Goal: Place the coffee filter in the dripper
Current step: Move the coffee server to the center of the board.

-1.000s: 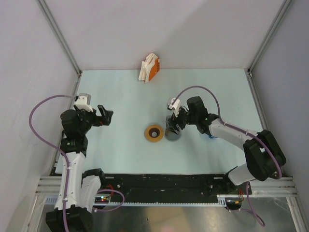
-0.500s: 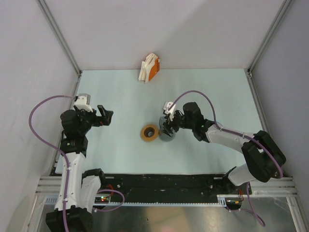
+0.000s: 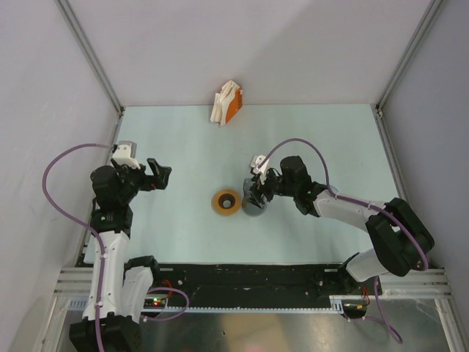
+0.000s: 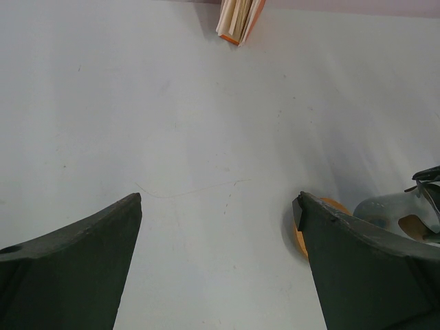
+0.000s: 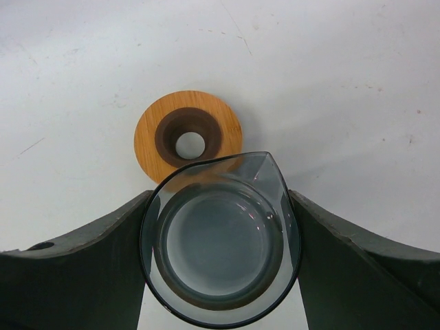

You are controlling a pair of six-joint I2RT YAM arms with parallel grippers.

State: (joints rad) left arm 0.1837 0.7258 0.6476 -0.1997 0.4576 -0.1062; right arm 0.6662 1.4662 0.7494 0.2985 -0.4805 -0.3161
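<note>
The coffee filters (image 3: 227, 103) stand as a pale stack in an orange holder at the back edge of the table, also at the top of the left wrist view (image 4: 238, 17). The dripper is the orange ring with the brown cone at mid-table. My right gripper (image 3: 256, 192) is shut on a dark grey glass cup (image 5: 220, 240), a finger pressed against each side. The orange ring (image 5: 188, 134) lies just beyond the cup. My left gripper (image 4: 220, 203) hangs open over bare table at the left, holding nothing.
The cup (image 3: 254, 207) and orange ring (image 3: 226, 202) sit at mid-table. Grey walls with metal posts enclose the mat on three sides. The black rail with both arm bases runs along the near edge.
My right gripper has slid left with the grey cup, and the orange ring has shifted left ahead of it. The left arm has stayed put.
</note>
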